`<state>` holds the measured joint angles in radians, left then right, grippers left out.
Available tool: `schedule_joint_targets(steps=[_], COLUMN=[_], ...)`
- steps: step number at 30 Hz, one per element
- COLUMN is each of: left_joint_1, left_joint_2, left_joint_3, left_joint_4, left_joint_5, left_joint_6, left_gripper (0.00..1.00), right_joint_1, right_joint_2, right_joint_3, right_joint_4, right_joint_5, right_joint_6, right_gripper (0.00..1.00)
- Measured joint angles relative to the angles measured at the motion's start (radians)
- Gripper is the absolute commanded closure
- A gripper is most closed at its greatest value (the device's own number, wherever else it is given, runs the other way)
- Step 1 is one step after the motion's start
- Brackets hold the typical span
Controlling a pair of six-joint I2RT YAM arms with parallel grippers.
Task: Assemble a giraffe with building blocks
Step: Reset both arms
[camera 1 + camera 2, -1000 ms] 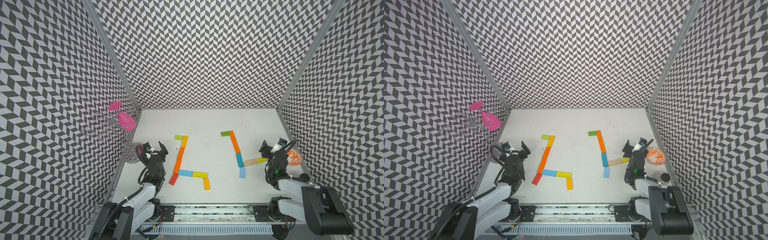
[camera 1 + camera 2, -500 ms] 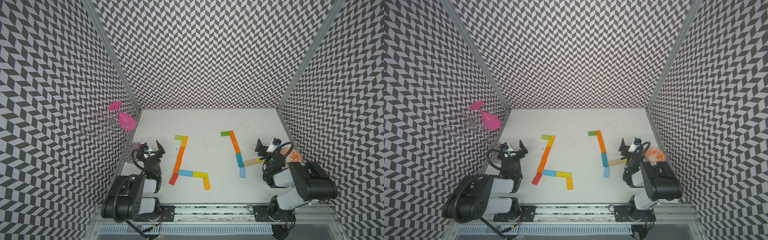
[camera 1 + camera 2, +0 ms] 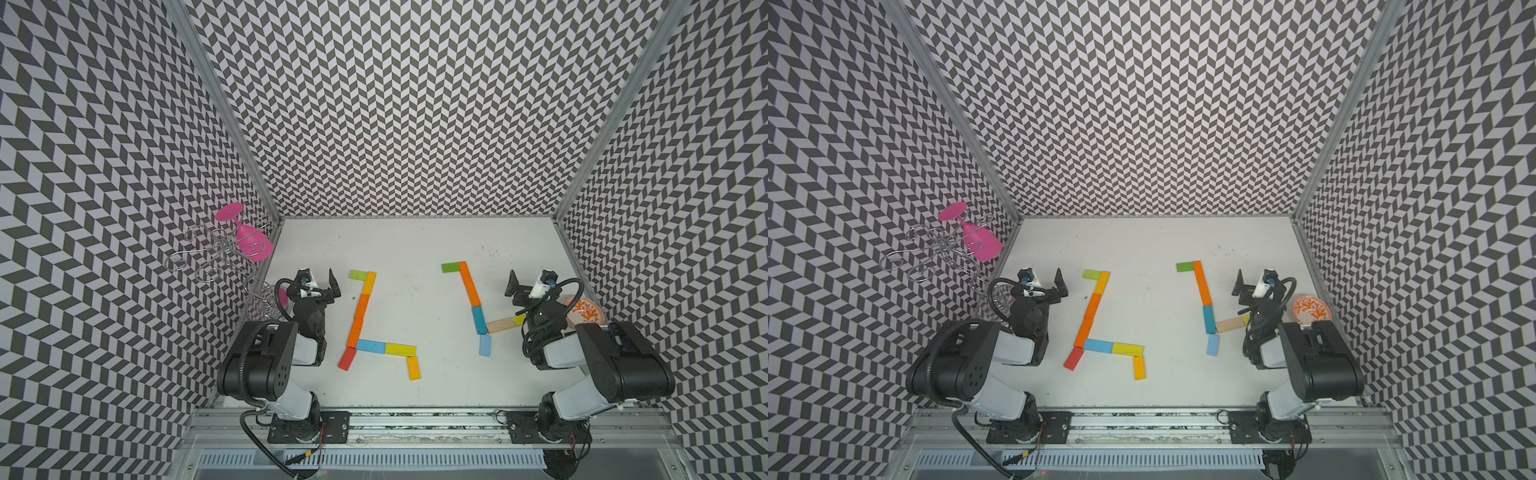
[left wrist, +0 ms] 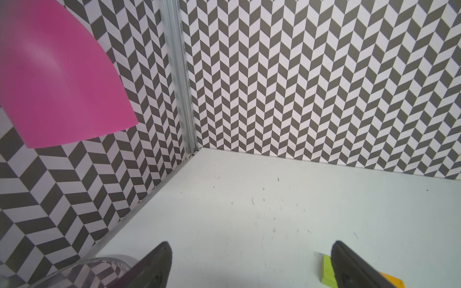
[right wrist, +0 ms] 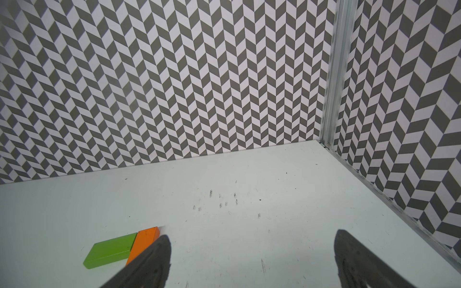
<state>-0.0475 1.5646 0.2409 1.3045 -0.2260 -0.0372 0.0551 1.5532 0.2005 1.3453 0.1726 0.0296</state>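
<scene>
Two flat block giraffes lie on the white table (image 3: 415,241). The left giraffe (image 3: 361,309) looks complete: green head, yellow-orange neck, blue and yellow body, red front leg, orange rear leg. The right giraffe (image 3: 471,291) has a green head block (image 3: 454,267), orange neck (image 3: 468,282), teal block (image 3: 478,320) and light-blue leg (image 3: 484,345). Its wood-coloured body block (image 3: 503,325) lies tilted and touches the teal one. A yellow block (image 3: 519,319) at its right end is partly hidden under the right arm, and no rear leg shows. No loose blocks are in view. The left gripper (image 4: 250,245) has its jaws wide apart and empty, left of the left giraffe and not touching it. The right gripper (image 5: 253,237) is also spread wide and holds nothing, just right of the orange neck. Both arms sit folded at the near edge. Judgement: the build is nearly done, possibly finished, and nothing is in hand. If more is wanted, it's the right giraffe's rear end. That means the right arm reaching over the yellow block, gripping across its narrow width and turning it down as a leg without knocking the wood block. A pink glass (image 3: 249,243) on a wire rack (image 3: 216,253) stands far left, and an orange patterned dish (image 3: 584,316) is at right.
</scene>
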Motion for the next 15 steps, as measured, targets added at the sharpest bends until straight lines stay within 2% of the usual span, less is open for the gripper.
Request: schedule_joint_targets(steps=[15], left_joint_1=[0.0], left_joint_2=[-0.001], left_joint_3=[0.0], left_joint_4=[-0.019], left_joint_5=[0.014], left_joint_6=[0.0], left_gripper=[0.0], right_joint_1=[0.001], right_joint_2=[0.005], right_joint_3=[0.0], right_joint_4=[-0.007], right_joint_5=[0.018], right_joint_6=[-0.004], right_gripper=[0.0])
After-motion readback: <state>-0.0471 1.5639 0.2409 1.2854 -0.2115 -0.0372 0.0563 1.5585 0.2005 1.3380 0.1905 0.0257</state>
